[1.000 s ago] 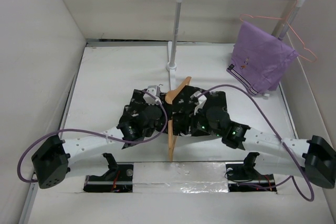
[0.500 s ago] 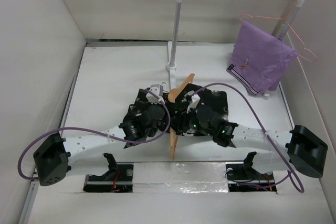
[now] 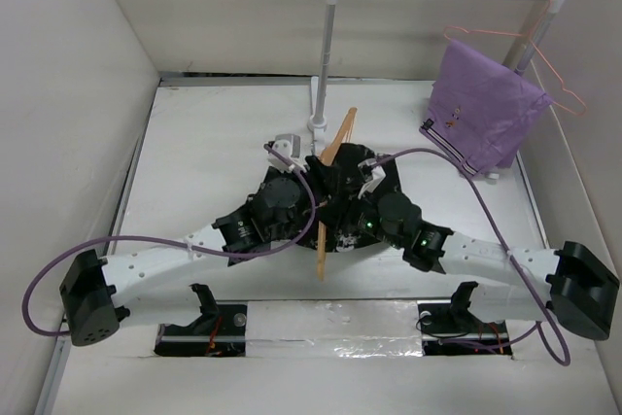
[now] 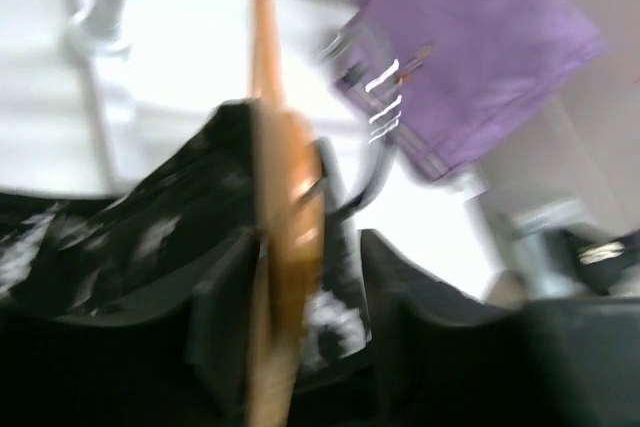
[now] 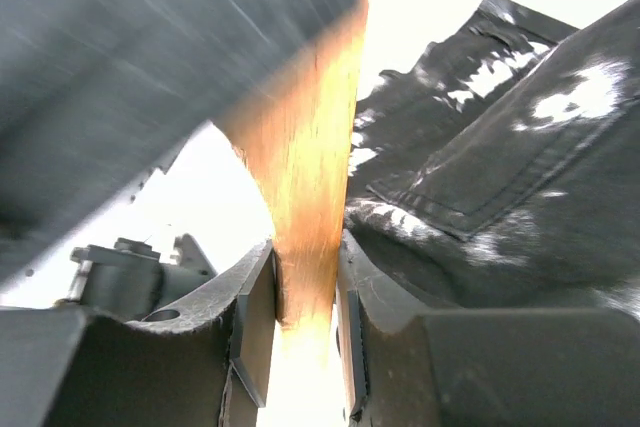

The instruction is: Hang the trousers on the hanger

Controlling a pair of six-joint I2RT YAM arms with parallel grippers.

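The tan wooden hanger [image 3: 338, 143] stands nearly edge-on at the table's middle, with the black white-speckled trousers [image 3: 352, 160] bunched round it. My right gripper [image 5: 300, 317] is shut on the hanger's [image 5: 310, 167] wood, and the trousers [image 5: 500, 177] hang just to its right. In the blurred left wrist view the left gripper [image 4: 300, 337] is open. The hanger [image 4: 285, 207] lies against its left finger, and speckled trousers cloth [image 4: 130, 247] fills the gap beside it. Both wrists crowd together over the bundle, hiding much of the trousers.
A white clothes rack [image 3: 330, 55] stands at the back, its base just behind the hanger's far tip. A purple cloth [image 3: 481, 114] on thin pink wire hangers [image 3: 549, 60] hangs from the rail's right end. White walls close in the table.
Both wrists have moved back and inward with the bundle. The hanger has swung from slanted to nearly edge-on. The left jaws have opened; the right jaws have closed onto the hanger.
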